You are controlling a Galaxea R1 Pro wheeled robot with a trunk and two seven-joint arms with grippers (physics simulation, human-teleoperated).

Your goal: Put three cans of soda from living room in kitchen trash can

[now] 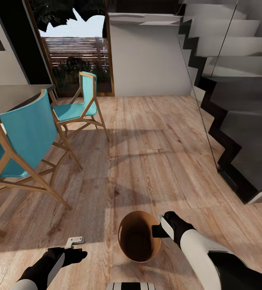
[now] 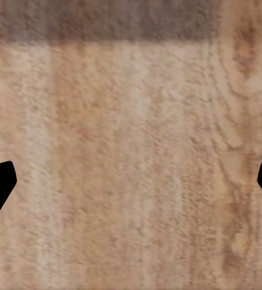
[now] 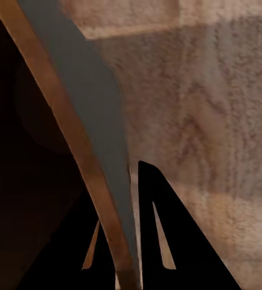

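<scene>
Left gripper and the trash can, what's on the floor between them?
Nothing: the head view shows bare wood floor between the left gripper and the trash can.

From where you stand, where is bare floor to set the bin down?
Bare wood floor spreads ahead of the trash can, between the teal chairs and the staircase. The left is crowded by chair legs. The right gripper grips the bin's rim; the left gripper hangs open.

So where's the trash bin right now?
In the head view the trash bin hangs just above the wood floor just ahead of the robot, its rim pinched by the right end effector, with the teal chairs off to the left.
</scene>
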